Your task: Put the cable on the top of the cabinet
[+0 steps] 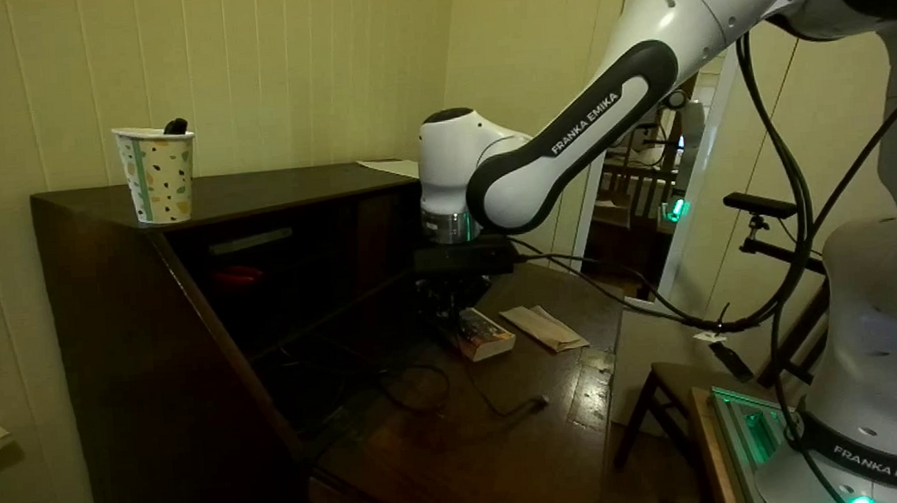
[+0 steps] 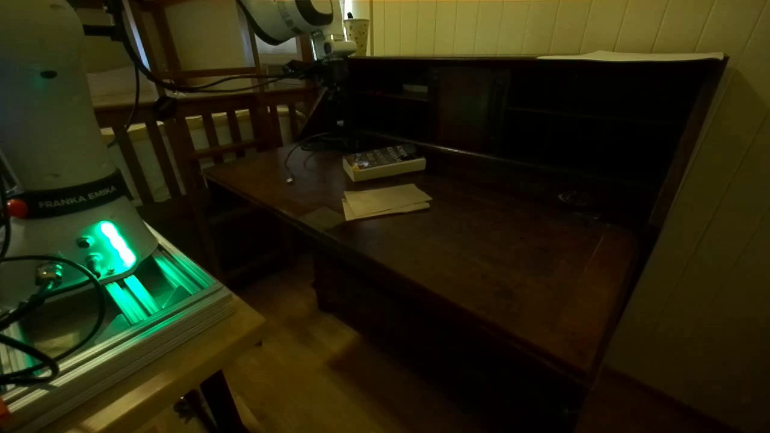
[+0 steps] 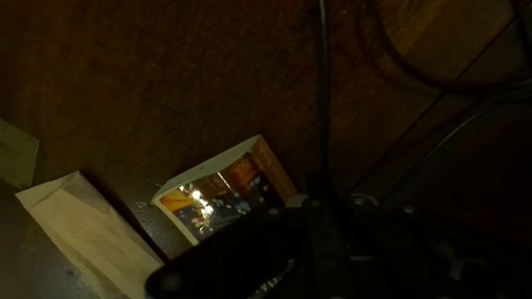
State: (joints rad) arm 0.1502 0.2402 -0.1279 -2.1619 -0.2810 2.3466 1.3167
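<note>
I have the thin, flexible black cable [image 3: 323, 91] pinched in the black two-fingered gripper [image 3: 326, 191], lower than the flat top [image 1: 270, 189] of the large dark-brown wooden cabinet [image 1: 141, 368]. From the gripper in an exterior view, the cable's small plug [image 1: 539, 402] sits at five o'clock, a speckled paper cup [image 1: 159, 177] at ten; in the wrist view, a glossy paperback [image 3: 226, 193] lies at nine.

Arm [image 1: 684, 10]: "FRANKA EMIKA", white capitals on a black strip [image 1: 583, 125], higher up than the pincer [image 1: 452, 306], in an exterior view.
Base [image 2: 66, 228]: "FRANKA EMIKA", white capitals on a black band [image 2: 78, 195], well apart from the pincer, in both exterior views.
Book [image 3: 220, 199]: lettering on cover [image 2: 385, 156] and spine [image 3: 272, 168], near the pincer, too small or dim to read.
</note>
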